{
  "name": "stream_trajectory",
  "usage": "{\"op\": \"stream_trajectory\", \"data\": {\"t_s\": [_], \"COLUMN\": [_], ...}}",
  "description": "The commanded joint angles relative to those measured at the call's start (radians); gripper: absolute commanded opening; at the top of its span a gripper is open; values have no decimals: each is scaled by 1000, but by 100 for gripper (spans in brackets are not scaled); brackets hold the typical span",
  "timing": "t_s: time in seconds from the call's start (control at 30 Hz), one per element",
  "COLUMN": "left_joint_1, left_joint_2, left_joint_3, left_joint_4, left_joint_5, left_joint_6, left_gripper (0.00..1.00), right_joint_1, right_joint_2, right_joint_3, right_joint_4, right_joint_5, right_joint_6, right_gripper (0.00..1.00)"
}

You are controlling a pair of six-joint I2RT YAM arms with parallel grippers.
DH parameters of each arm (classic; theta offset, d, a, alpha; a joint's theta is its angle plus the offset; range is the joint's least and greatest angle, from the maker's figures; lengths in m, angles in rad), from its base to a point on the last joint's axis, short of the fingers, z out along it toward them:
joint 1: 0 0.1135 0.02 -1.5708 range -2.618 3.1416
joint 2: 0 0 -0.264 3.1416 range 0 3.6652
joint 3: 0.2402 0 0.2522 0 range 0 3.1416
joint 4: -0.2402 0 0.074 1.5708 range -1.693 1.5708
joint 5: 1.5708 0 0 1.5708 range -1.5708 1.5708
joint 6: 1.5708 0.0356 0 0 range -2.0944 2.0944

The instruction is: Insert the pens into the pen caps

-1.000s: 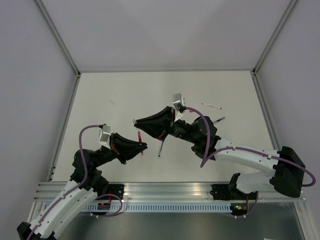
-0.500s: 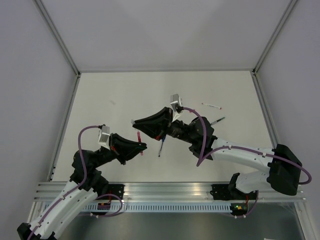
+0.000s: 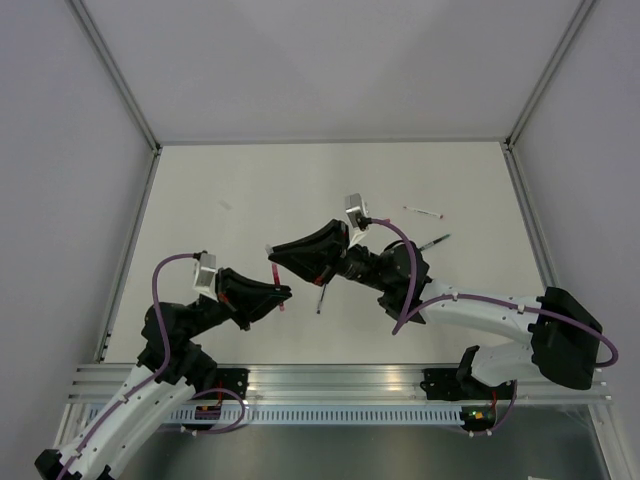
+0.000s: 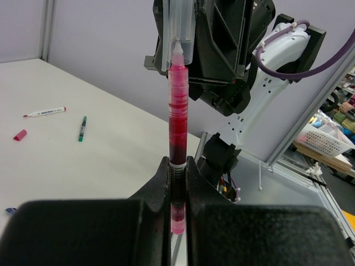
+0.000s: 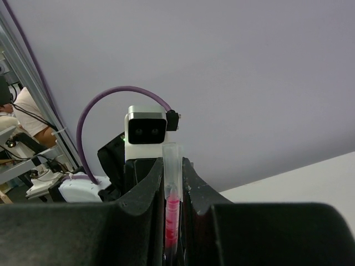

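Red pen stands upright in our left gripper, jaws pinching its lower barrel, that arm bent low and reaching forward. Its white tip sits just inside the mouth of a clear pen cap, pinched by the right gripper, whose arm sweeps in from the right. Farther off on the tabletop lie a green pen, a red cap and a white marker; we cannot read its print.

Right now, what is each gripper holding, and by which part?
Left gripper: red pen, near its rear end. Right gripper: clear cap, by its sides.
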Motion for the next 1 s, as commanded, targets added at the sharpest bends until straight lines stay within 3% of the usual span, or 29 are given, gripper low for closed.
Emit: {"op": "stream_trajectory", "data": {"t_s": [0.0, 0.5, 0.6, 0.77, 0.97], "left_joint_1": [-2, -2, -2, -2, -2], "left_joint_2": [-18, -129, -127, -124, -118], "left_joint_3": [15, 7, 12, 18, 22], "left_joint_4": [-12, -79, -89, -115, -133], "left_joint_5": [-44, -157, -165, -193, -211], "left_joint_6": [27, 34, 38, 42, 47], "left_gripper": [2, 2, 2, 2, 2], "right_joint_1": [5, 42, 45, 58, 62], "right_joint_2": [19, 122, 130, 105, 85], "right_joint_3": [-26, -89, -83, -99, -166], "right_joint_4": [114, 283, 258, 82, 85], "right_joint_5": [-29, -4, -16, -10, 1], "right_joint_6": [51, 93, 85, -27, -73], "right_gripper": [0, 0, 0, 0, 0]}}
